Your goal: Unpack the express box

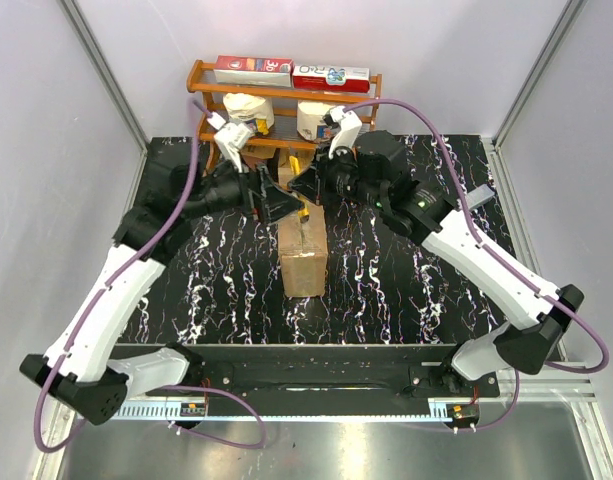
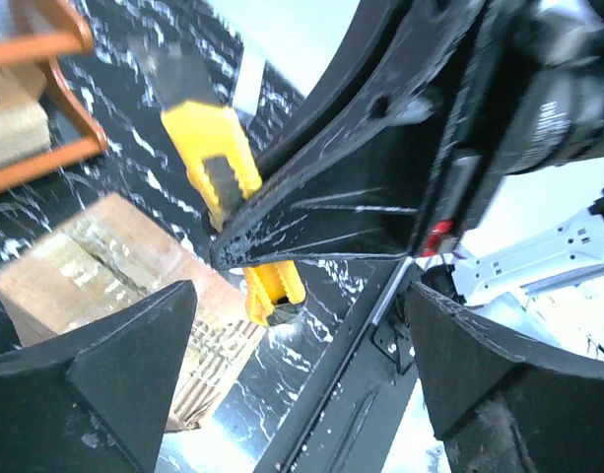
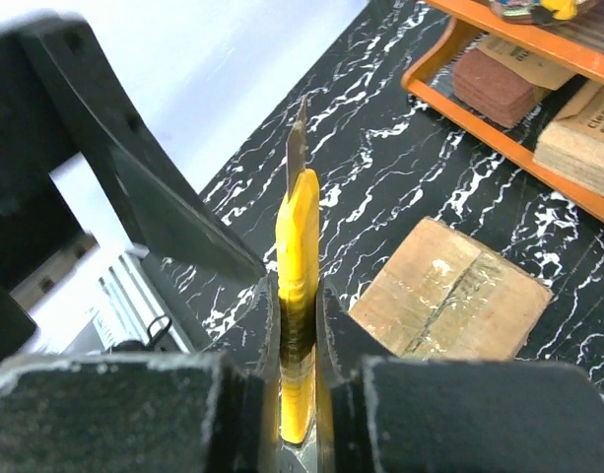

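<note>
- On the black, white-veined table (image 1: 416,290), near its middle, stands the cardboard box (image 1: 304,262), upright, its top flaps shut and a strip of shiny clear tape running along the middle seam.
- Both arms reach in from the near edge and meet above the far end of the box, close to each other.
- The right claw (image 3: 298,296) is pressed together on a yellow knife (image 3: 300,212), pinching its handle from both sides. The thin grey blade sticks out beyond the fingertips.
- The knife hangs in the air above the box. Whether the blade touches the cardboard cannot be told.
- The left claw (image 2: 302,291) is spread wide and holds nothing. Its two dark fingers (image 2: 114,384) stand well apart, and the knife and one finger of the right claw show in the gap beyond them.
- Behind the box, at the far edge of the table, stands an orange wooden rack (image 1: 286,95) with red-and-white cartons on its top shelf and pale rolls below.
</note>
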Robot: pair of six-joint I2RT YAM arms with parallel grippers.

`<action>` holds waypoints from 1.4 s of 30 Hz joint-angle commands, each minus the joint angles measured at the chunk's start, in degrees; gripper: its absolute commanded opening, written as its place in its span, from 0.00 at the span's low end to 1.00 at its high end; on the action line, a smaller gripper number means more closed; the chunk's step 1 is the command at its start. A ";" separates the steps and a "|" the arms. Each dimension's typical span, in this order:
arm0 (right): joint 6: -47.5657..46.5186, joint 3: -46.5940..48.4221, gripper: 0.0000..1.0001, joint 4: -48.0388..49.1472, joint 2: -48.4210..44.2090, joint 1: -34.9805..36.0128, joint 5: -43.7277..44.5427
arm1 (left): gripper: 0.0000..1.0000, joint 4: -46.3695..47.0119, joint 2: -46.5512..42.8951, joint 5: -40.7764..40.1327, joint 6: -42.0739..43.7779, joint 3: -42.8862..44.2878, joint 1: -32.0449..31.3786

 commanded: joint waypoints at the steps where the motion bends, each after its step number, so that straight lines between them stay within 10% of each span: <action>1: -4.05 1.63 0.00 -0.28 -3.67 -0.01 -8.66 | 0.94 1.44 -4.27 4.29 3.62 5.26 2.89; 15: -2.21 3.65 0.00 0.59 -5.25 -0.01 -38.11 | 0.90 19.01 -3.31 34.25 -8.14 1.67 9.93; 31: -1.33 3.30 0.00 1.39 -4.73 -0.01 -44.36 | 0.02 26.50 -5.94 38.05 -11.49 -2.38 9.93; 33: -1.24 3.21 0.10 1.47 -4.64 -0.01 -44.01 | 0.00 26.49 -6.21 37.00 -11.49 -2.47 9.93; 35: -1.42 2.95 0.57 1.56 -4.90 -0.01 -41.91 | 0.00 25.36 -6.73 35.42 -10.35 -2.38 9.93; 38: 0.06 0.32 0.94 6.10 -6.57 -0.01 -35.15 | 0.00 20.01 -7.70 26.40 -6.49 -0.80 9.93; 42: 5.34 -9.58 1.00 17.88 -11.04 -0.01 -26.71 | 0.00 14.29 -9.01 13.02 -5.77 1.66 9.93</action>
